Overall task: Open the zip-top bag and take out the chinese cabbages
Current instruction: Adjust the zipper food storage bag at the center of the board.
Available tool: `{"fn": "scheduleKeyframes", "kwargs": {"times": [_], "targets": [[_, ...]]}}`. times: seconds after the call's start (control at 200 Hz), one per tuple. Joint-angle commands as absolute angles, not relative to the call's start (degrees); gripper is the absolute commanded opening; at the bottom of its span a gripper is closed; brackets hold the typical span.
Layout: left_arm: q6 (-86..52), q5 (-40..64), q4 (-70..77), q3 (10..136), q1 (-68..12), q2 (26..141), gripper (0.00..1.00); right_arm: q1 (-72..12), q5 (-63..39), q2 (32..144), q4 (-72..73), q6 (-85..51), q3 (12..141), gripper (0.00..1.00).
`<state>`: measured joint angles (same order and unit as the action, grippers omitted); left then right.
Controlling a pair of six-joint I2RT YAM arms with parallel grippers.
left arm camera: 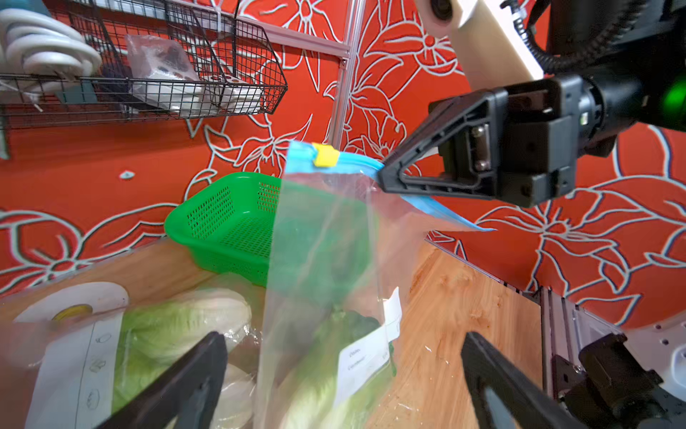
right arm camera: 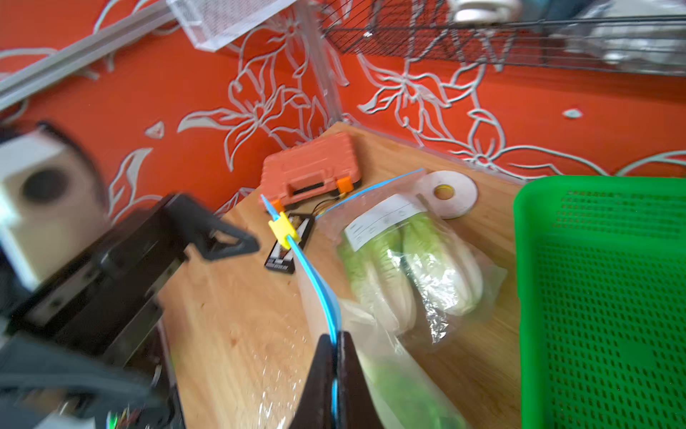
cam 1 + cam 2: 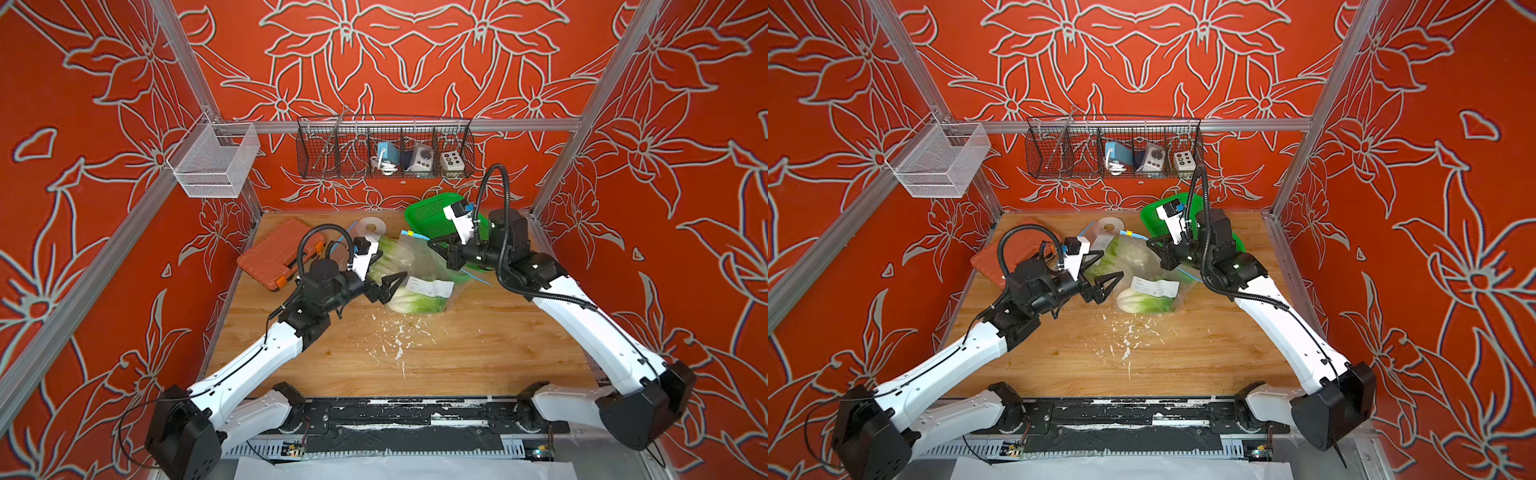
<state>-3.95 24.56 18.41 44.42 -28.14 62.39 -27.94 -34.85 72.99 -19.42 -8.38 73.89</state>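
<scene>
Smack in the middle of both top views, on the wooden table (image 3: pixel 332 353), the zip-top bag (image 3: pixel 419 257) stands up with its bottom resting on the wood. Right gripper (image 2: pixel 336 340) has its jaws pinched tight on the bag's blue zip strip (image 2: pixel 315 282). The yellow slider (image 2: pixel 284 230) sits further along that strip, away from the pinch, and it's hard to tell if the mouth is actually open. Left gripper (image 3: pixel 1113 262) is spread wide just left of the bag with nothing in it. The left wrist view shows its two fingers (image 1: pixel 185 379) on either side of the bag's lower half, not clearly touching it. As for the chinese cabbages (image 3: pixel 415 301), one head shows inside the held bag, down at the bottom under a white label (image 3: pixel 430 286). More cabbage heads (image 2: pixel 408 267) lie in a second clear bag (image 2: pixel 493 275) flat on the table behind, next to a white tape roll (image 3: pixel 371 226). Green basket (image 3: pixel 428 216) is at the back, right of centre, and an orange case (image 3: pixel 274 255) is back left. White crumbs (image 3: pixel 395 336) are scattered over the wood in front of the bag.
</scene>
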Motion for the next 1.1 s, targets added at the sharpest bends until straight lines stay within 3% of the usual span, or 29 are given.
{"fn": "scheduleKeyframes", "kwargs": {"times": [0.0, 0.145, 0.36, 0.58, 0.641, 0.706, 0.836, 0.961, 1.096], "targets": [[-0.27, 35.93, 19.75, 46.09, -25.1, 66.18, 0.96, -26.38, -46.95, 73.39, -25.06, 1.06, 78.36, 0.0], [2.04, 45.29, 24.69, 48.81, -24.52, 71.41, 0.92, -25.84, -50.74, 74.09, -28.14, 2.04, 80.08, 0.0], [3.09, 50.76, 29.27, 51.98, -24.51, 77.07, 0.82, -25.83, -53.46, 74.94, -37.38, 6.11, 83.18, 0.0], [1.91, 57.77, 30.13, 53.23, -24.52, 80.91, 0.45, -25.81, -51.99, 76.56, -38.13, 5.32, 83.24, 0.0], [1.16, 58.66, 30.63, 52.59, -24.52, 81.38, 0.27, -25.84, -52.1, 76.65, -37.43, 4.89, 83.04, 0.0], [-0.1, 58.74, 31.73, 51.55, -24.58, 81.48, 0.0, -25.83, -52.11, 76.56, -36.35, 4.23, 82.39, 0.0], [-1.94, 59.13, 32.56, 50.3, -24.52, 81.06, 0.0, -25.8, -52.4, 75.97, -34.1, 4.28, 80.8, 0.0], [-2.54, 59.24, 32.7, 49.91, -24.52, 81.07, 0.0, -26.24, -52.41, 73.99, -26.84, 3.32, 77.49, 0.24], [-2.97, 59.24, 32.91, 49.78, -24.52, 81.41, 0.0, -27.16, -51.87, 73.73, -22.6, 3.31, 77.19, 0.38]]}}
